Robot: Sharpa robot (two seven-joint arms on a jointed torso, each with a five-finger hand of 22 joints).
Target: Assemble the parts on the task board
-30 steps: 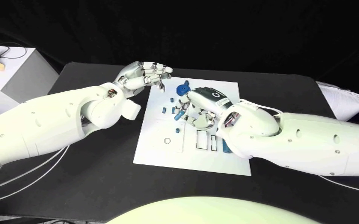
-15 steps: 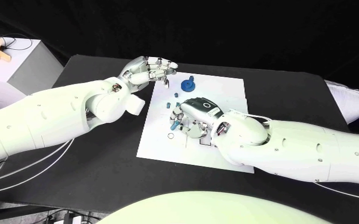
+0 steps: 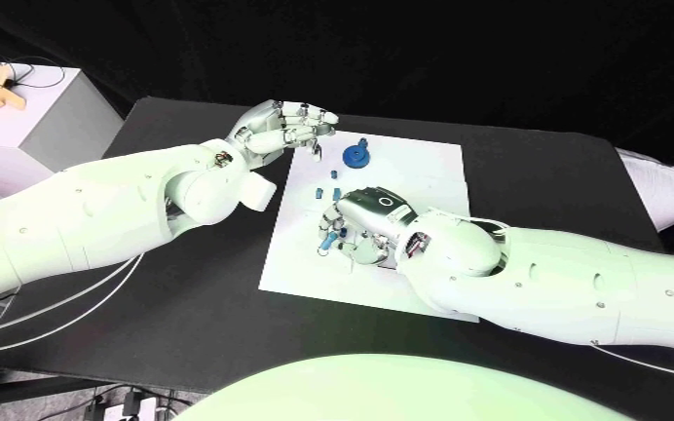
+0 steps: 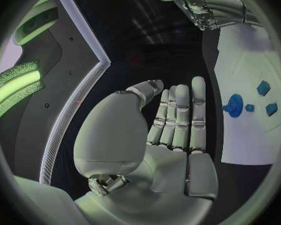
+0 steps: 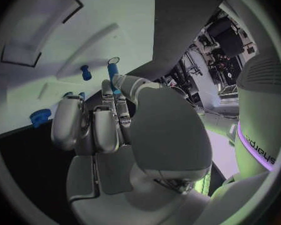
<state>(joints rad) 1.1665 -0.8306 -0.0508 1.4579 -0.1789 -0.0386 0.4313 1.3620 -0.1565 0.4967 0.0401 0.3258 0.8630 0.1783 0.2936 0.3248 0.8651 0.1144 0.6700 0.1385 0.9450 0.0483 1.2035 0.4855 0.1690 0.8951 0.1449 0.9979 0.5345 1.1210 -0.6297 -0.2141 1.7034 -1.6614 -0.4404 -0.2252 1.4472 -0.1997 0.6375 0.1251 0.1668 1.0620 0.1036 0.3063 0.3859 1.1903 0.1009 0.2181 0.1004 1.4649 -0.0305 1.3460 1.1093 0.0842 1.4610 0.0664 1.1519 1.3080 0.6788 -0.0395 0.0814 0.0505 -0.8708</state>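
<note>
Head view: on the white task board, mid-worktop, the right hand pinches a slim blue part at the near-left area. A round blue part and small pieces lie loose farther back, so most assembly seems left. Beside the board's far-left corner, the left hand hovers, fingers curled, holding nothing.

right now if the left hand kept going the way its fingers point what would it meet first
Probably the blue round part near the far edge of the task board. The left hand hovers by that edge with fingers toward it, though height above the board is unclear.
</note>
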